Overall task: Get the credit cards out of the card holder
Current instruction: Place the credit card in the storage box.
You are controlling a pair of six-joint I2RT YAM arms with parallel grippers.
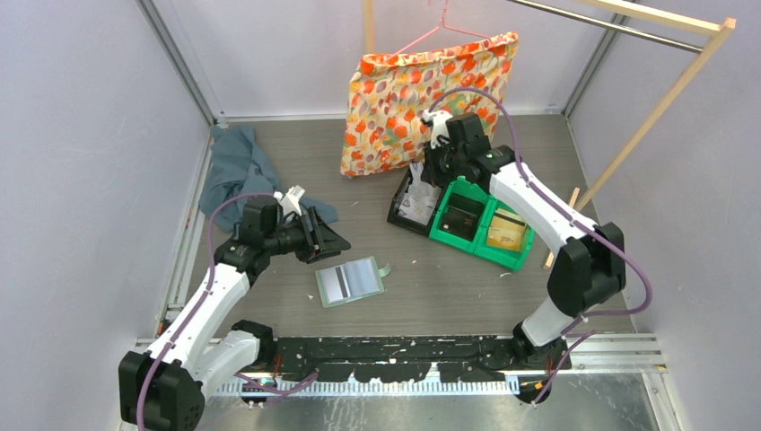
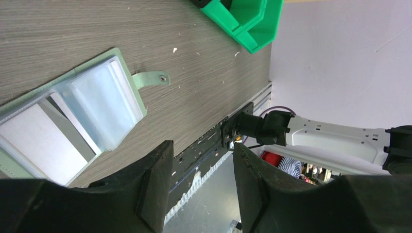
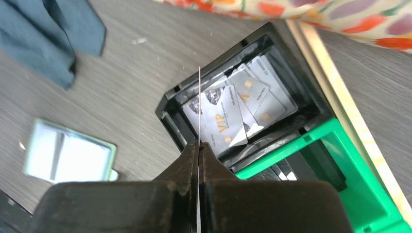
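Note:
The pale sage-green card holder [image 1: 350,281] lies open on the table, a whitish card with a dark stripe in its clear pocket. It also shows in the left wrist view [image 2: 92,104] and the right wrist view [image 3: 68,156]. My left gripper [image 1: 334,241] is open and empty, just up and left of the holder. My right gripper [image 1: 420,169] is shut on a credit card [image 3: 199,104], seen edge-on, held above the black bin [image 3: 170,104]. Several grey credit cards [image 3: 228,116] lie in that bin.
Bright green bins [image 1: 485,224] stand right of the black bin [image 1: 399,214]. A blue-grey cloth [image 1: 235,171] lies at the back left. A flowered cloth [image 1: 426,94] hangs at the back. A wooden rack [image 1: 646,117] stands at the right.

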